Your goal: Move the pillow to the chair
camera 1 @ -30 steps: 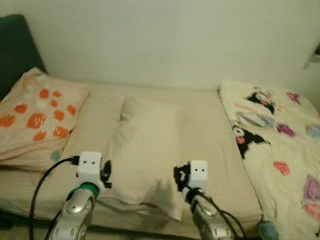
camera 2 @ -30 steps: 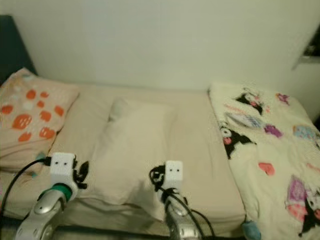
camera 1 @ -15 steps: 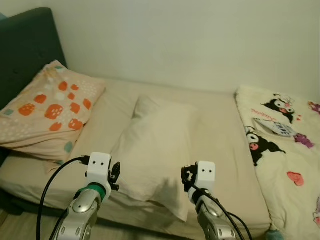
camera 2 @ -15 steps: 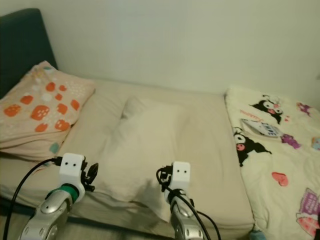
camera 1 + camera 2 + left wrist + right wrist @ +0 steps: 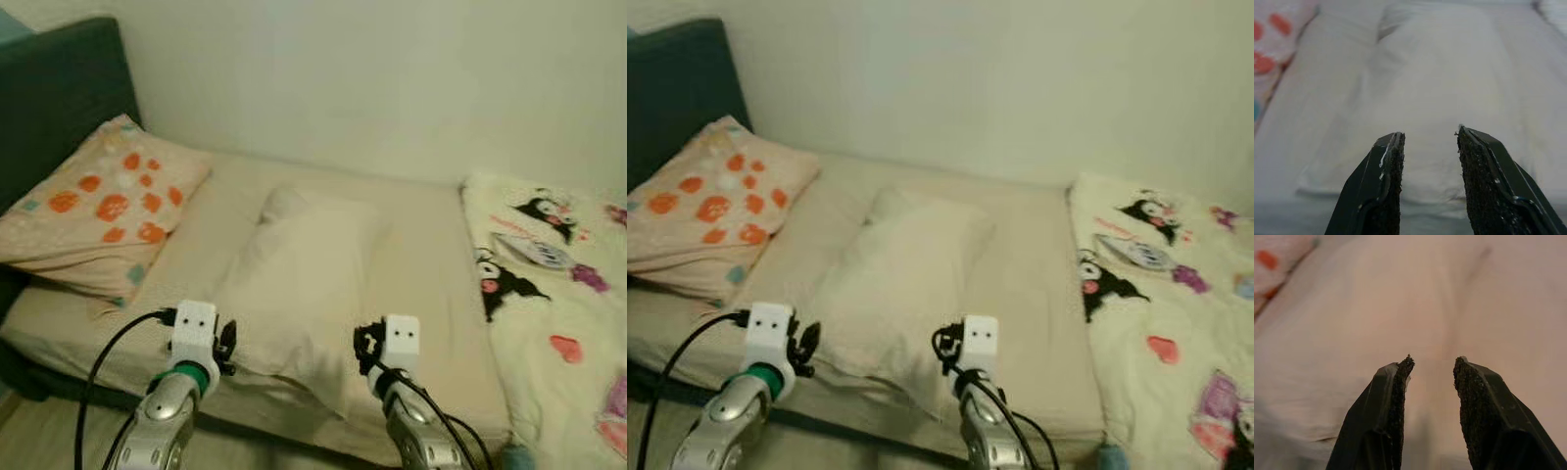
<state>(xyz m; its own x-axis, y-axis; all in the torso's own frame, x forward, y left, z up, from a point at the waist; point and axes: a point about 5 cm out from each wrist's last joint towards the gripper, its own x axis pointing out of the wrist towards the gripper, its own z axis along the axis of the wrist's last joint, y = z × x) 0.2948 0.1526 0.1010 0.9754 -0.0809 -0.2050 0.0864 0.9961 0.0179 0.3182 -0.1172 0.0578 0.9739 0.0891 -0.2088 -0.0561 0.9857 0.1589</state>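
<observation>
A plain cream pillow [image 5: 306, 279] lies flat in the middle of the bed [image 5: 431, 284], its near edge by the bed's front. My left gripper [image 5: 227, 345] hovers at the pillow's near left corner, fingers open with nothing between them. My right gripper [image 5: 363, 349] hovers at the pillow's near right corner, also open and empty. In the left wrist view the pillow [image 5: 1440, 83] spreads out just beyond the open gripper [image 5: 1429, 139]. The right wrist view looks over the pillow [image 5: 1352, 333] past the open gripper [image 5: 1432, 363].
A peach pillow with orange spots [image 5: 103, 215] leans at the bed's left end against a dark headboard [image 5: 59, 93]. A cream cartoon-print blanket [image 5: 554, 294] covers the bed's right side. A pale wall [image 5: 372, 78] stands behind the bed.
The camera has shifted and tilted, so the whole bed sits differently in view. Both grippers stay at the pillow's near corners, still open.
</observation>
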